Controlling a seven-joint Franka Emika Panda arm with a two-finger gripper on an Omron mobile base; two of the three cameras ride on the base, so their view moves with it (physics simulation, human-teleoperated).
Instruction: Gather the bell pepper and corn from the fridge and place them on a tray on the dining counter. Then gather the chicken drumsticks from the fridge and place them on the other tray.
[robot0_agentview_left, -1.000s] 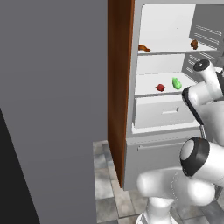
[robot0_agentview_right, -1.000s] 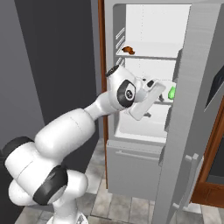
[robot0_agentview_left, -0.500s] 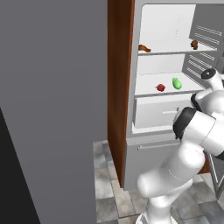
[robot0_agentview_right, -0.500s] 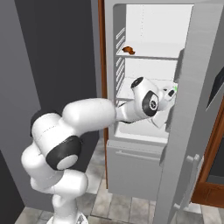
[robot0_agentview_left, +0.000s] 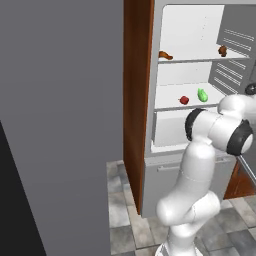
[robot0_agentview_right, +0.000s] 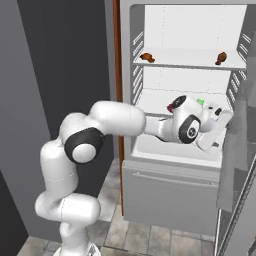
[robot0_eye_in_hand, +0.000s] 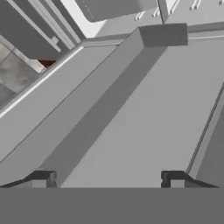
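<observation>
Tool (robot0_eye_in_hand: 107, 178) open, empty | fridge (robot0_agentview_right: 180, 185) open | floor (robot0_agentview_left: 120, 210) grey tile

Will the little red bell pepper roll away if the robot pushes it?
Probably. The bell pepper looks small and round, and it sits loose on a smooth white fridge shelf. It would likely feel light and firm. The corn beside it might stop it.

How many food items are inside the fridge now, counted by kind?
Chicken drumsticks: 2
Bell pepper: 1
Corn: 1
Total: 4
</observation>
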